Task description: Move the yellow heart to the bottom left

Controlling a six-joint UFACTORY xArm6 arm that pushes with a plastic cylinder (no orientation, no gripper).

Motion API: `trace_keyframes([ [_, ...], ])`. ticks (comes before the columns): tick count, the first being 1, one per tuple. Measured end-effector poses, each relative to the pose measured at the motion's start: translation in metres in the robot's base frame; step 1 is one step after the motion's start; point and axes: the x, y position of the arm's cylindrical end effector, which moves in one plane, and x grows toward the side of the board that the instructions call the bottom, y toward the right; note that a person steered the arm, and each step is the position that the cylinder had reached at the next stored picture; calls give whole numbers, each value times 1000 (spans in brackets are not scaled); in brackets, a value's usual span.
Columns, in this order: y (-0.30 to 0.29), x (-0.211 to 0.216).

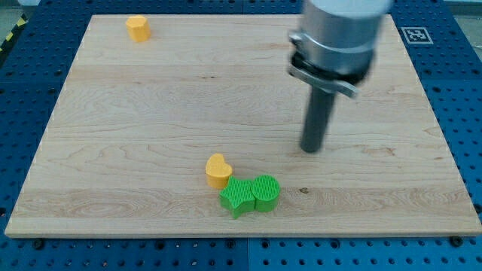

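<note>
Green star (pixel 238 197) and green cylinder (pixel 266 190) nearest, touching yellow heart (pixel 218 171); heart lower-left of my tip (pixel 311 149), well apart; no fingers, nothing grasped; heart likely light, rigid, slides easily; push right flank leftward.

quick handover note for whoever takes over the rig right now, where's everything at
My tip rests on the wooden board, clear of all blocks, up and to the view's right of the cluster. There is no grasping tool, only the rod.
The yellow heart block sits at bottom centre, touching or nearly touching the green star block, which touches the green round block.
A second yellow block sits at the top left; its shape is unclear.
Done: nothing evident. Left: push the heart to the bottom left corner.
</note>
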Motion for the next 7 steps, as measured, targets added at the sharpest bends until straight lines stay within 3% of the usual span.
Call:
trace_keyframes([
  [1, -4, 29],
  [7, -206, 29],
])
